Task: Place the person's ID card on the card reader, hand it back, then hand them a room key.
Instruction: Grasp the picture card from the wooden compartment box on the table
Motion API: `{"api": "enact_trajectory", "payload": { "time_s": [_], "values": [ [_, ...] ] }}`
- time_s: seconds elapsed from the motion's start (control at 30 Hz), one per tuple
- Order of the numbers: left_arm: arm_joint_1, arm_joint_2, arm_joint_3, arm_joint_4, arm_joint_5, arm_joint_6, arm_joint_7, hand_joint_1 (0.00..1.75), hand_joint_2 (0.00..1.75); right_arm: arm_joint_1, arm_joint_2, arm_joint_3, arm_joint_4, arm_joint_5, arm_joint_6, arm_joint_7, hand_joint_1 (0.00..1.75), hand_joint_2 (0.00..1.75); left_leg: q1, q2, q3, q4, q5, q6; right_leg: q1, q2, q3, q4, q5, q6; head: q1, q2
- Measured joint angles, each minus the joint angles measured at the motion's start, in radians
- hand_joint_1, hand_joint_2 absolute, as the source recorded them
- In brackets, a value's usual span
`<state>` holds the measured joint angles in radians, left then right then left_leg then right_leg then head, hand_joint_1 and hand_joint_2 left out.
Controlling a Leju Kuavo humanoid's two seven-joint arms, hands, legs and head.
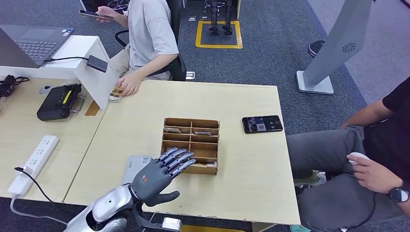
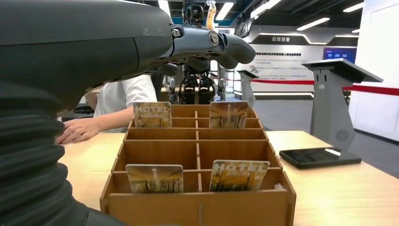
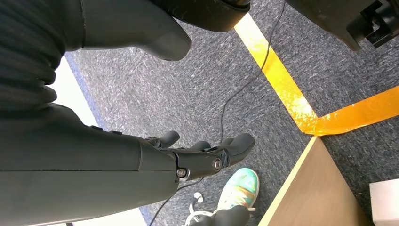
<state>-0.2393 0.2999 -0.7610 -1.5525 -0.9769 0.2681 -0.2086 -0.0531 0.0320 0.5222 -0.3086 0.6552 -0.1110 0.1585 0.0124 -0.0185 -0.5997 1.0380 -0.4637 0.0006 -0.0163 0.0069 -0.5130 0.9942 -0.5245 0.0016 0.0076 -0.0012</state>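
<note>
Left robot hand (image 1: 162, 175) empty, fingers spread, over card rack (image 1: 191, 144) near edge.

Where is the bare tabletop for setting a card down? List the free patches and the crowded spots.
Free: the strip between the wooden card rack and the black phone, the corner in front of the phone, and the stretch between the rack and the seated person's hand. Crowded: the near edge, where the left hand hovers over the rack's front beside a grey device.

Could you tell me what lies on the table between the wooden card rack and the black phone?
Nothing: in the head view, bare tabletop separates the wooden card rack from the black phone.
</note>
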Motion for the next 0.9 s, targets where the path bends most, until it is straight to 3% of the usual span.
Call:
{"api": "enact_trajectory", "payload": {
  "time_s": [0.23, 0.9],
  "values": [
    [-0.013, -0.017, -0.016, 0.06, -0.039, 0.053, 0.07, 0.0, 1.75, -0.001, 0.0, 0.002, 0.0, -0.006, -0.002, 0.005, 0.0, 1.75, 0.0, 0.0, 0.0, 0.0, 0.0, 0.0, 0.0, 0.0, 0.0, 0.0, 0.0, 0.0, 0.0, 0.0],
    [-0.023, -0.095, -0.016, 0.176, -0.07, 0.097, 0.146, 0.0, 1.75, -0.003, 0.0, 0.028, 0.0, -0.012, -0.013, 0.006, 0.0, 1.75, 0.0, 0.0, 0.0, 0.0, 0.0, 0.0, 0.0, 0.0, 0.0, 0.0, 0.0, 0.0, 0.0, 0.0]
  ]
}}
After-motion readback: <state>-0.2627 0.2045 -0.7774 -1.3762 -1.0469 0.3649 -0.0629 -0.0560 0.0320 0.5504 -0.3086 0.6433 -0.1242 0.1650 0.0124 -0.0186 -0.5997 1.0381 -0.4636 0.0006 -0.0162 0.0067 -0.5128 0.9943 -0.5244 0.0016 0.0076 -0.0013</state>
